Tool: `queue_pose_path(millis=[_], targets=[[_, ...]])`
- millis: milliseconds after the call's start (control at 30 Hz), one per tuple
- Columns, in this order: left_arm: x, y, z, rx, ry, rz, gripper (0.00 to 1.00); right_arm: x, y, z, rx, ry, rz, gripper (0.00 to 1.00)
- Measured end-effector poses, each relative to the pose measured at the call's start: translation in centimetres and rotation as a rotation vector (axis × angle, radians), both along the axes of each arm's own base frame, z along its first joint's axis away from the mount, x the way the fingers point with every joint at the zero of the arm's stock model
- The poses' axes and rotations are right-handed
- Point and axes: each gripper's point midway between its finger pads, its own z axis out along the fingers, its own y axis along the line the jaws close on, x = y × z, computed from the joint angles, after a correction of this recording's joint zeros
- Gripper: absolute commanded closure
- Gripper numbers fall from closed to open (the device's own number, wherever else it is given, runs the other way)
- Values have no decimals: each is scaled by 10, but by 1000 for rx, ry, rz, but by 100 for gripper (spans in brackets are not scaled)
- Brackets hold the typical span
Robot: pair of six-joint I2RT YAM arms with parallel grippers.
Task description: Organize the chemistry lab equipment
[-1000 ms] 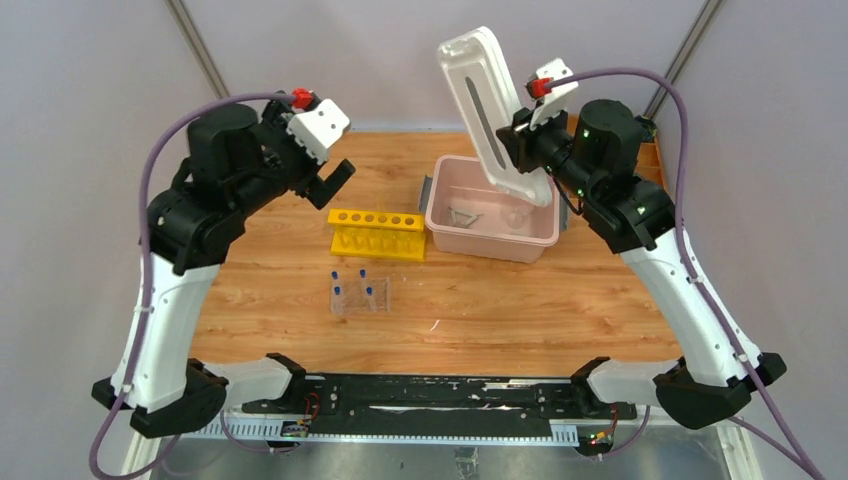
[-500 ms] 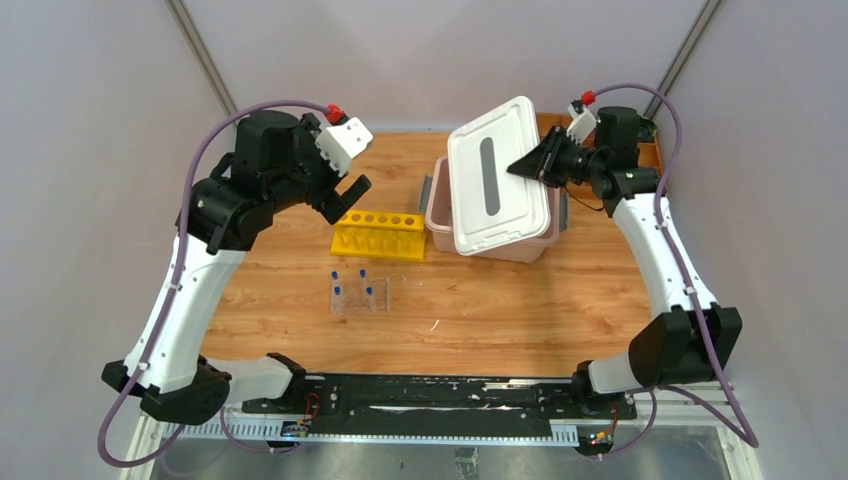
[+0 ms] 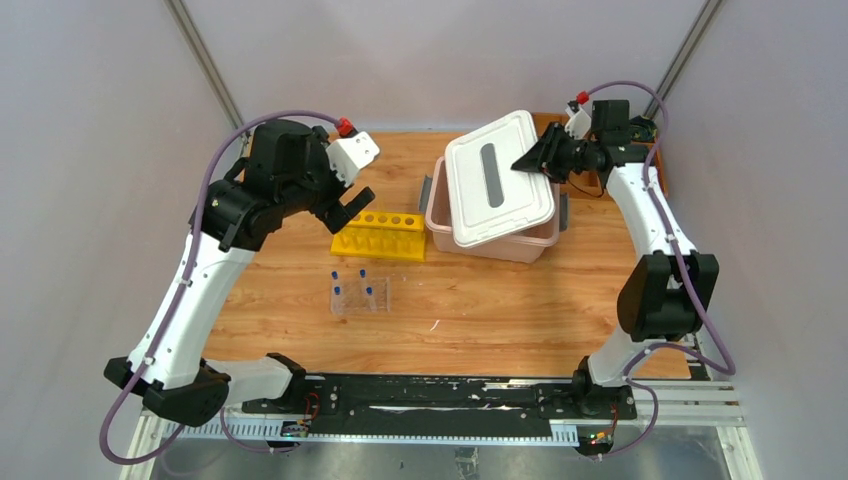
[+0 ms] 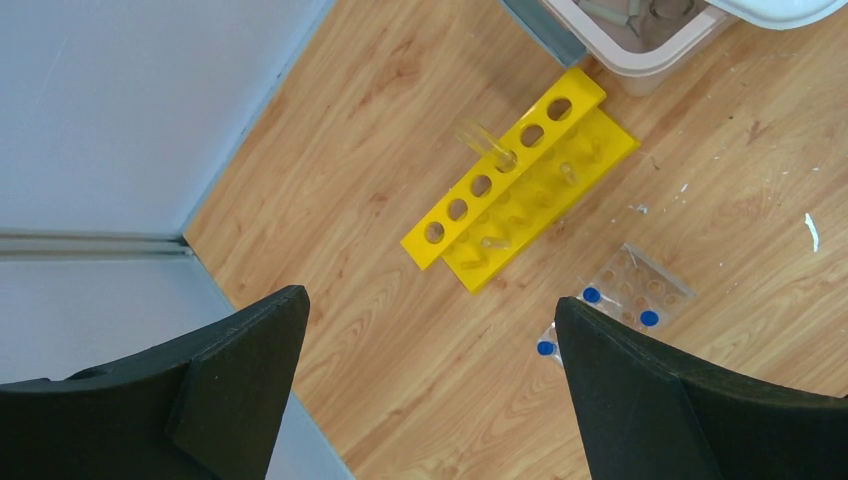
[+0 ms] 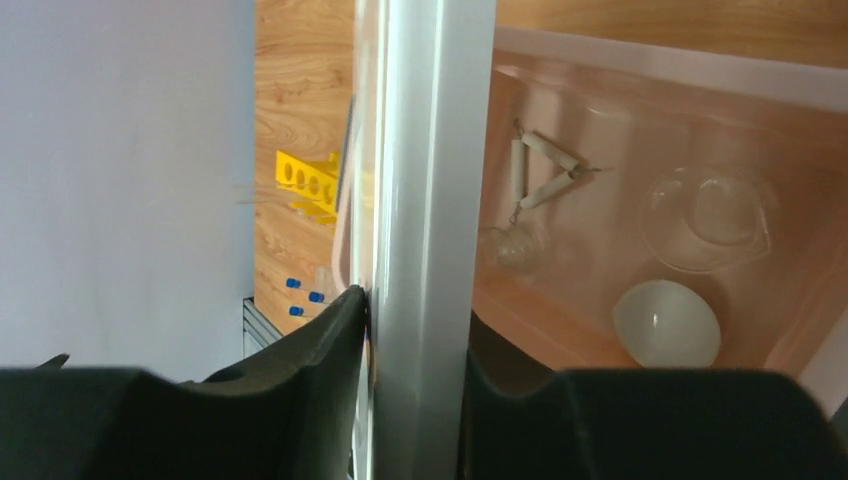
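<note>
My right pincer [image 5: 415,325] pinches the edge of the white lid [image 3: 497,180], tilted over the pink tub [image 3: 495,247]. Inside lie the white triangle [image 5: 545,170], glass cups [image 5: 712,215] and white dish [image 5: 665,322]. My left pincer [image 4: 425,300] hangs spread wide above the yellow rack [image 4: 520,180]. The blue-capped tubes [image 3: 352,283] stand in the clear rack [image 3: 360,298] on the table [image 3: 500,315].

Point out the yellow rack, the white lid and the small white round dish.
yellow rack [image 3: 378,240], top external view, on its front side.
white lid [image 3: 520,195], top external view, on its flat white top.
small white round dish [image 5: 666,323], right wrist view, on the middle of its bowl.
</note>
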Motion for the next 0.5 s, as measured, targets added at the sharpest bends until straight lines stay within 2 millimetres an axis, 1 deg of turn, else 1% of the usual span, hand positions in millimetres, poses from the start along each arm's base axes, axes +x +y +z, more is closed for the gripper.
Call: queue_pose_path(millis=[67, 133, 200, 233, 267, 300, 333, 433, 500], targets=[[0, 0, -2, 7, 2, -3, 0, 5, -3, -15, -36, 28, 7, 51], [0, 0, -2, 8, 3, -4, 0, 4, -7, -33, -75, 71, 4, 46], [0, 0, -3, 11, 5, -5, 0, 3, -11, -44, -105, 101, -1, 39], [0, 0, -4, 11, 5, -6, 0, 2, -14, -48, -122, 108, -4, 33], [0, 0, -4, 12, 7, -6, 0, 1, -16, -51, -140, 116, -8, 24], [0, 0, -4, 12, 8, -7, 0, 0, -18, -53, -153, 119, -12, 13], [1, -1, -5, 11, 10, -9, 0, 0, -21, -56, -173, 121, -16, 8], [1, -4, -7, 6, 21, -16, 0, -1, -30, -63, -233, 133, -32, 5], [3, -5, -10, 7, 30, -19, 0, 0, -35, -63, -266, 130, -41, 4]])
